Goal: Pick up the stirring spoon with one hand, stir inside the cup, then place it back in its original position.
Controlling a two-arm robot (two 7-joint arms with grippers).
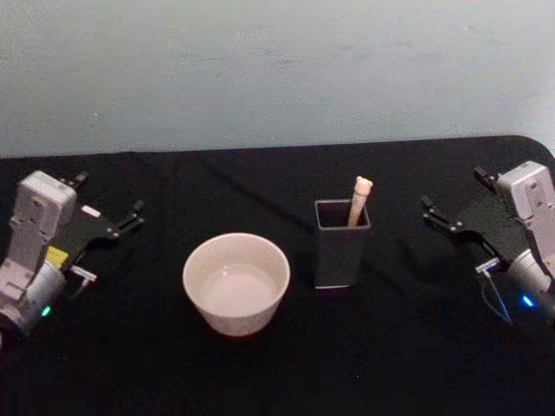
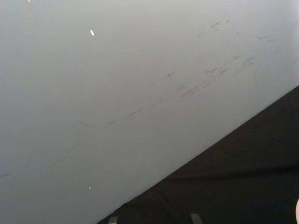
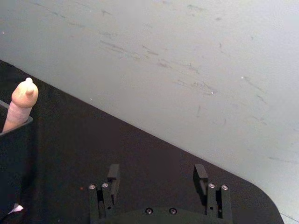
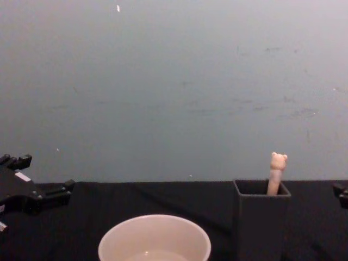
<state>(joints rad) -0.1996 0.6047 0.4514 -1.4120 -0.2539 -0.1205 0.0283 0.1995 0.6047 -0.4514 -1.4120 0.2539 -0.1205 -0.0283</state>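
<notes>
The cream-white cup (image 1: 234, 319) stands at the table's middle, slightly left. Just right of it is the dark grey square holder (image 1: 338, 256), the original position, with the stirring spoon's beige bear-head handle (image 1: 360, 198) leaning out of its far right corner; the bowl of the spoon is hidden inside. In the chest view the cup (image 4: 155, 239), the holder (image 4: 261, 223) and the spoon (image 4: 277, 173) show side on. My left gripper (image 1: 108, 199) hovers open at the far left. Open too, my right gripper (image 1: 457, 195) sits at the far right, apart from the holder (image 3: 14, 163) and spoon (image 3: 21, 105).
A black cloth (image 1: 399, 364) covers the table, with a pale wall (image 1: 277, 69) right behind its far edge. The table's far right corner (image 1: 531, 143) is rounded. Free cloth lies between each gripper and the two vessels.
</notes>
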